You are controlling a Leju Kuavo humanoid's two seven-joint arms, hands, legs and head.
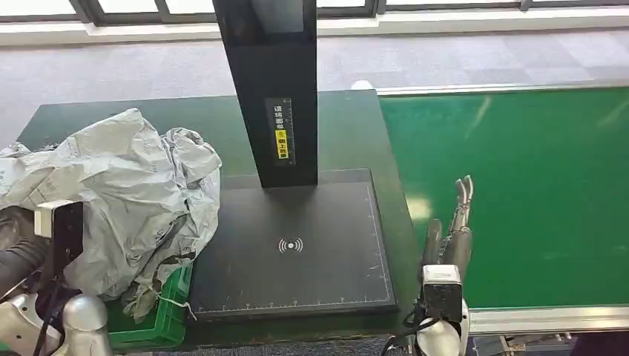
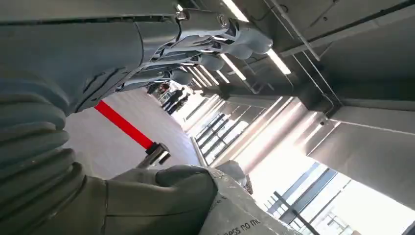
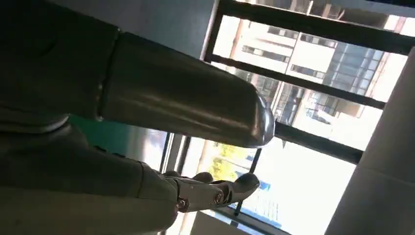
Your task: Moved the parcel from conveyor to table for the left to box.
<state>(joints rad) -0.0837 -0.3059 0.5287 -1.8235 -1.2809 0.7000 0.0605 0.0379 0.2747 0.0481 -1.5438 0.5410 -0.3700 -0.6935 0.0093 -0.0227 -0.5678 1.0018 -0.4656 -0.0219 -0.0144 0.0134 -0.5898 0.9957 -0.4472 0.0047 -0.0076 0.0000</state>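
The parcel (image 1: 126, 193) is a crumpled grey plastic mailer lying at the table's left, partly over a green box (image 1: 159, 315). My left arm comes up at the lower left, and the left edge cuts off part of its hand in the head view. In the left wrist view my left hand (image 2: 161, 63) has its fingers spread in the air, the thumb lying beside the parcel (image 2: 244, 215) without gripping it. My right hand (image 1: 454, 226) hovers over the seam between table and green conveyor (image 1: 534, 193), fingers straight and holding nothing. The right wrist view shows the right hand (image 3: 98, 171) likewise bare.
A black scanner post (image 1: 278, 89) rises from a black pad (image 1: 297, 245) in the middle of the dark table (image 1: 348, 133). The conveyor's metal rim (image 1: 549, 319) runs along the near right. Grey floor and windows lie beyond.
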